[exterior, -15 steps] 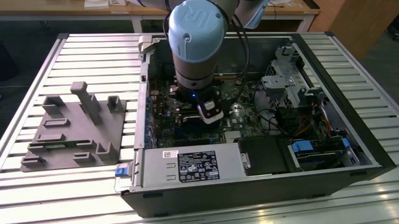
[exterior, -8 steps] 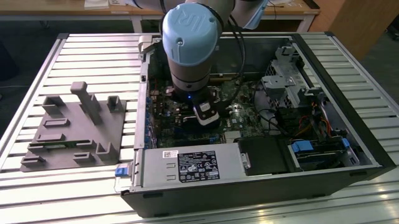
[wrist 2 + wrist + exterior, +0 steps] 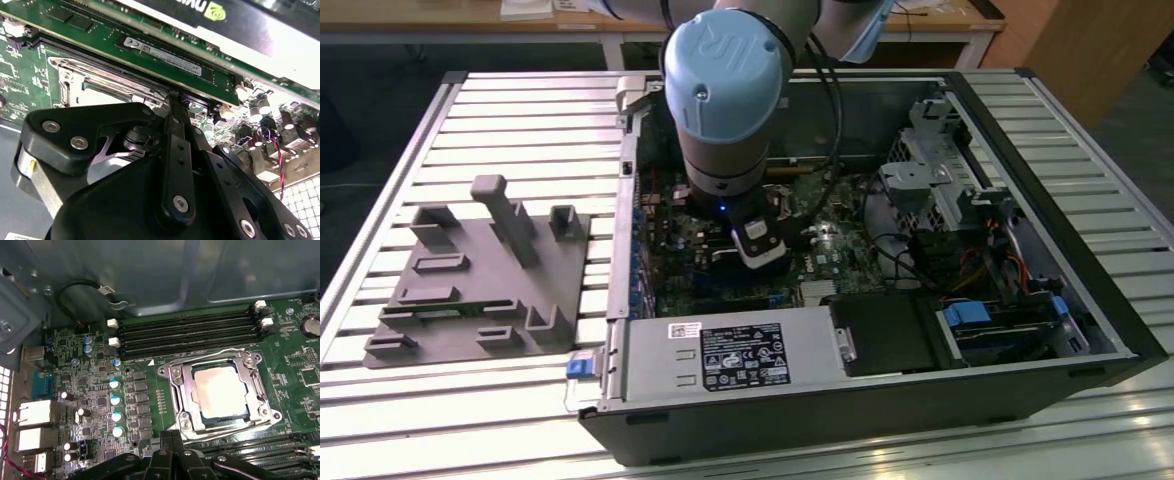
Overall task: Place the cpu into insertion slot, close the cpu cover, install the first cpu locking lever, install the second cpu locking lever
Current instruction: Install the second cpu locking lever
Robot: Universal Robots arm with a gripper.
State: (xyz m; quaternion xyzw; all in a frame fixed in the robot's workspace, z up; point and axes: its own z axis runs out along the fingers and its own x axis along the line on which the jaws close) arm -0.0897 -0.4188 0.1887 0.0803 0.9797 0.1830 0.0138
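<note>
Cpu (image 3: 221, 390) is sitting in slot (image 3: 186, 390), cover (image 3: 260, 385) lying down around it; end effector (image 3: 174, 97) fingers are pressing together, hovering beside.

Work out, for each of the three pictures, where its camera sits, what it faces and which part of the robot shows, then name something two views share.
Exterior view: off the arm, above, facing the open case; arm and gripper show.
First wrist view: on the arm, facing the motherboard; cpu seated in the insertion slot, cpu cover closed; gripper linkage at the edge.
Second wrist view: on the arm, close behind the gripper, facing a memory stick.
Both wrist views share the cpu cover.
</note>
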